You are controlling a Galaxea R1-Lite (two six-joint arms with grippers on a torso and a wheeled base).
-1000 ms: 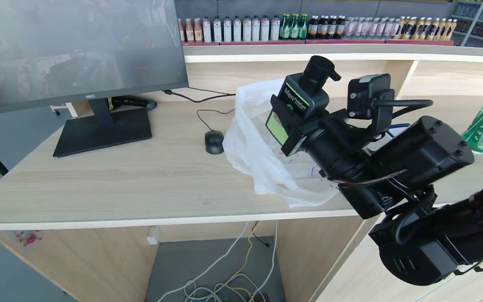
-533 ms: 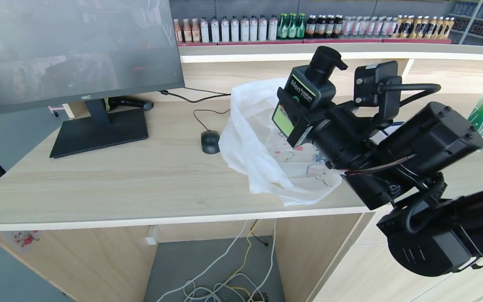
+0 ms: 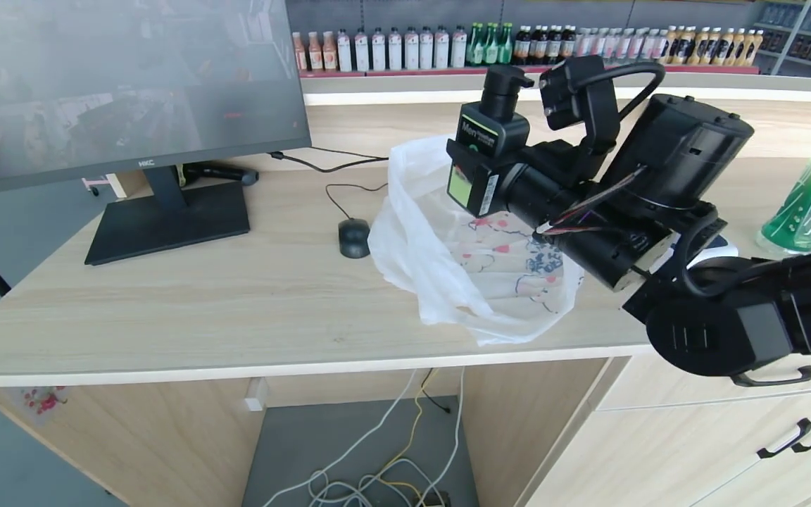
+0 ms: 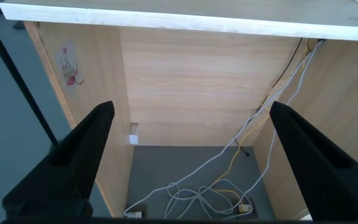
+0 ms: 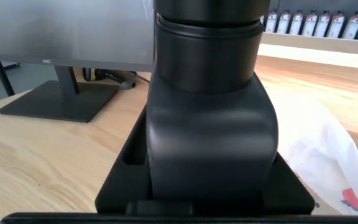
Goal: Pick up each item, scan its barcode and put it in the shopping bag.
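My right gripper (image 3: pixel 477 177) is shut on a black pump bottle (image 3: pixel 488 146) with a green label, held nearly upright just above the open mouth of the white plastic shopping bag (image 3: pixel 456 262) on the wooden counter (image 3: pixel 236 296). In the right wrist view the bottle (image 5: pixel 210 124) stands close up between the jaws, with the bag (image 5: pixel 328 149) beyond it. A green drink bottle (image 3: pixel 805 204) stands on the counter at the far right. My left gripper (image 4: pixel 191 168) hangs open and empty below the counter's front edge (image 4: pixel 166 15).
A monitor (image 3: pixel 117 84) on a black stand sits at the left, with a black handheld device (image 3: pixel 221 171) behind it and a mouse (image 3: pixel 354 237) beside the bag. Shelves of bottles (image 3: pixel 518 46) line the back wall. Loose cables (image 4: pixel 216 186) lie under the desk.
The right arm has swung the pump bottle left and turned it from tilted to nearly upright over the bag. The head view shifted slightly at first.
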